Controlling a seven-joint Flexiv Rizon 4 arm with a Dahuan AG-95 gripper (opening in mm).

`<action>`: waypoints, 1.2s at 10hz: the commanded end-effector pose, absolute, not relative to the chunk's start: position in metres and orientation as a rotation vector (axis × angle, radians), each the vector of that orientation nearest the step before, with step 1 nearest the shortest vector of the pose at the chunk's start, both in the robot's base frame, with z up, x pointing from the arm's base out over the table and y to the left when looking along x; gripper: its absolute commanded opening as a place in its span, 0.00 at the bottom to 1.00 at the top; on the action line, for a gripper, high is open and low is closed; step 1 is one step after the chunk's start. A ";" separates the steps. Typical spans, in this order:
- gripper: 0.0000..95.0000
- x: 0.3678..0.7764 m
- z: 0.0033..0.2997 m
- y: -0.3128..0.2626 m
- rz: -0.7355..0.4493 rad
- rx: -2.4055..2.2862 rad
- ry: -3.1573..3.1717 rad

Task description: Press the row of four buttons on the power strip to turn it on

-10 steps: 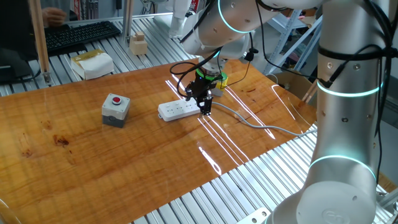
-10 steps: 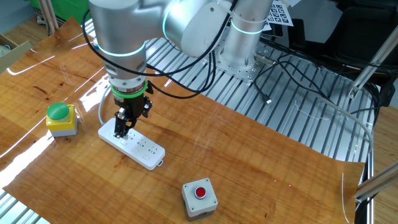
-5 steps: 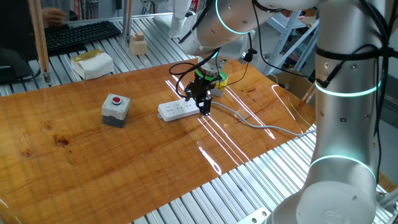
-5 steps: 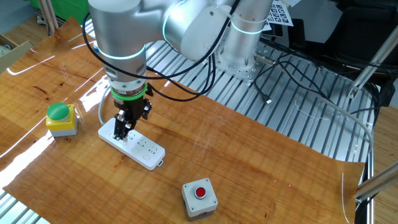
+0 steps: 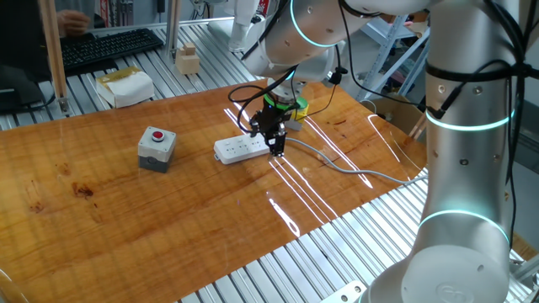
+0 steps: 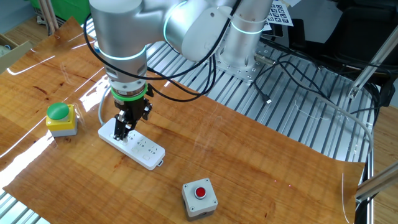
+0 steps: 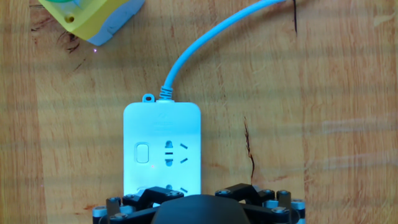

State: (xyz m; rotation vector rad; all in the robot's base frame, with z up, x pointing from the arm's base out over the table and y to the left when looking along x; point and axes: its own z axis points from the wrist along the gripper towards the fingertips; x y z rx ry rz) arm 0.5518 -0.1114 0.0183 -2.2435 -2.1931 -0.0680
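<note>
The end effector, jaws wide and holding nothing, hovers just above the power strip.

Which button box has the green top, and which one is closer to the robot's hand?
The yellow button box with a green cap has it. It also sits closer to the gripper than the grey box with a red button, which stands farther along the wooden table.

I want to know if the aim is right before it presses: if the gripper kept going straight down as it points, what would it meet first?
Most likely the power strip itself: the gripper points down over its cable end. Whether it lands on a button cannot be told.
</note>
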 end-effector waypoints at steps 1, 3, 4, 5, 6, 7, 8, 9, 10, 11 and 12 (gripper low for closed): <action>1.00 0.554 0.016 -0.111 -0.072 -2.245 -2.191; 1.00 0.555 0.010 -0.109 -0.074 -2.249 -2.191; 1.00 0.556 0.008 -0.108 -0.085 -2.252 -2.188; 1.00 0.556 0.008 -0.109 -0.088 -2.254 -2.186; 1.00 0.557 0.007 -0.109 -0.091 -2.255 -2.187; 1.00 0.557 0.007 -0.109 -0.091 -2.254 -2.188; 1.00 0.557 0.004 -0.111 -0.088 -2.251 -2.193; 1.00 0.556 0.002 -0.112 -0.090 -2.248 -2.197; 1.00 0.556 0.002 -0.112 -0.090 -2.247 -2.199; 1.00 0.556 0.001 -0.112 -0.090 -2.248 -2.200; 1.00 0.556 0.001 -0.112 -0.098 -2.256 -2.194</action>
